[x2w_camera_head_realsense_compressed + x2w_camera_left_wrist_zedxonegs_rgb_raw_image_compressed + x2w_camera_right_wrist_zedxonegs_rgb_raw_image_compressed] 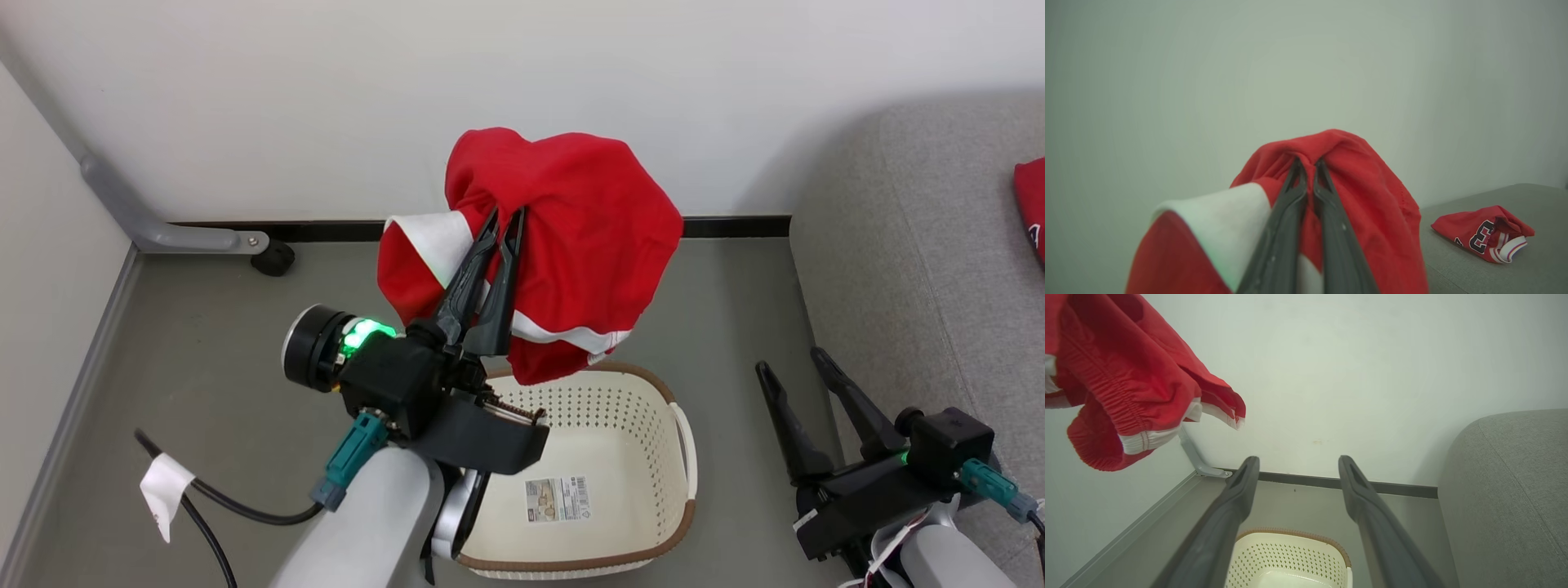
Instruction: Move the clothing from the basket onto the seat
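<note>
Hanging from the left gripper (506, 215), the red striped garment (588, 220) is up in the air, clear of the basket (604, 404) and over its far left corner. The two fingers are pinched together on a fold near the top of the cloth. The rest drapes down on both sides of them, with the white band to the left and the bigger red part to the right. It is bunched, so it has no clear long axis, and its lowest hem hangs well above the basket's rim. No clothing lies in the basket.

Further right, the right gripper (790, 361) is held well above the basket's height with its fingers spread apart and nothing between them. Right of that is the seat (914, 245), and on it, at the far edge of the head view, lies the jersey (1030, 204).

The coming move turns on one thing: the seat is to the right of the holding gripper, across the basket and beyond the other arm. The right arm is nearer the seat, but the left one has the cloth. I judge it must hand the cloth over to the right gripper.
</note>
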`<state>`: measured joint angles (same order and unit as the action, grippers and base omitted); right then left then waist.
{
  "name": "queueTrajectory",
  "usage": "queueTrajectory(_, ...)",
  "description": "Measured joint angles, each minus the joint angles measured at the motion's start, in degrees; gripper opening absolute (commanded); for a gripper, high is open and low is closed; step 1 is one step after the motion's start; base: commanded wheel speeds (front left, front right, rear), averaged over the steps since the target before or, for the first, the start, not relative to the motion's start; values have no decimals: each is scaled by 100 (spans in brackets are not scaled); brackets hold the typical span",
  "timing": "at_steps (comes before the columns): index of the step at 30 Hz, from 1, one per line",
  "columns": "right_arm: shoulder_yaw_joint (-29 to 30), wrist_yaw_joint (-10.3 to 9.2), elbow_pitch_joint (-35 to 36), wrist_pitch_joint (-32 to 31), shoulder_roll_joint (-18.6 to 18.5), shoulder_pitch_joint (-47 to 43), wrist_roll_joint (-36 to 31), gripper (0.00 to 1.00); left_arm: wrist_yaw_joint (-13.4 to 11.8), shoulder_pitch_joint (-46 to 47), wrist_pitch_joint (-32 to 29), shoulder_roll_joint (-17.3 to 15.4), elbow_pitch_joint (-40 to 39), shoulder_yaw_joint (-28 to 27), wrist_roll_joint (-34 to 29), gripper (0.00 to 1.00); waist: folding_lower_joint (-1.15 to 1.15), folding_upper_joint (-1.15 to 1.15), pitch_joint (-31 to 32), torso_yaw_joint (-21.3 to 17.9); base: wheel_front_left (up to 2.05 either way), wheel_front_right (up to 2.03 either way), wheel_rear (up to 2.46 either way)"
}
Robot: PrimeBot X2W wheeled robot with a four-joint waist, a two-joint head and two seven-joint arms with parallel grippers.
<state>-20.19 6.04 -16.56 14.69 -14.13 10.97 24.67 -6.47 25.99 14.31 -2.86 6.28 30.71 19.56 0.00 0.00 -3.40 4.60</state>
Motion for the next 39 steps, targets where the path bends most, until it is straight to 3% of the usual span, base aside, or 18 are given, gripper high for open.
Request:
queueTrajectory(17,-66,54,344,0,9,129,-261,100,51,119,2,-15,-103,-4,-110,0,0,0,-176,-20,0,0,0)
queueTrajectory(27,-704,104,996,1,46,572,-405,100,145,175,2,-3,116,80,-109,0,0,0,-180,0,0,0,0)
queueTrajectory(34,-1429,105,1093,1,-89,868,-410,100,193,213,2,13,185,175,-107,0,0,0,-159,45,0,0,0)
queueTrajectory(39,-1629,105,983,1,-178,1006,-410,100,196,246,2,18,186,290,-100,0,0,0,-151,110,0,0,0)
